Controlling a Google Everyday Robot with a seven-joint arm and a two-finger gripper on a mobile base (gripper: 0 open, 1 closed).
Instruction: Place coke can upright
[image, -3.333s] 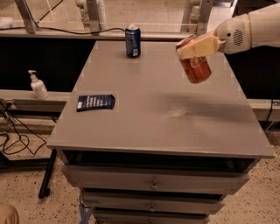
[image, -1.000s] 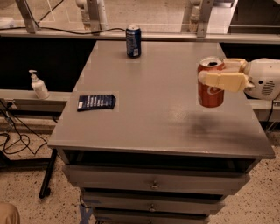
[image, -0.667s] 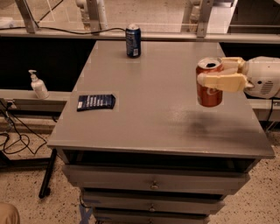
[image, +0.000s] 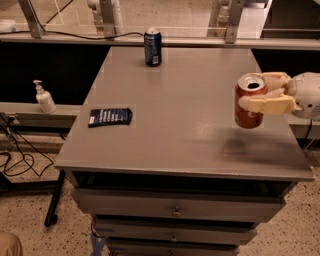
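Note:
The coke can (image: 248, 112) is red-orange with a silver top and an open pull-tab hole. It is upright and held in the air a little above the right side of the grey table (image: 185, 110); its shadow lies on the tabletop below it. My gripper (image: 260, 92) comes in from the right edge. Its cream fingers (image: 267, 104) are shut on the can's upper half, one in front and one behind.
A dark blue can (image: 152, 46) stands upright at the table's back centre. A dark blue packet (image: 110, 117) lies flat near the left edge. A soap dispenser (image: 44, 97) stands on a ledge to the left. Drawers sit under the tabletop.
The can was tilted and held higher near the back right. It has been turned upright and brought forward and lower over the right side. In the last second it moved a few centimetres to the right.

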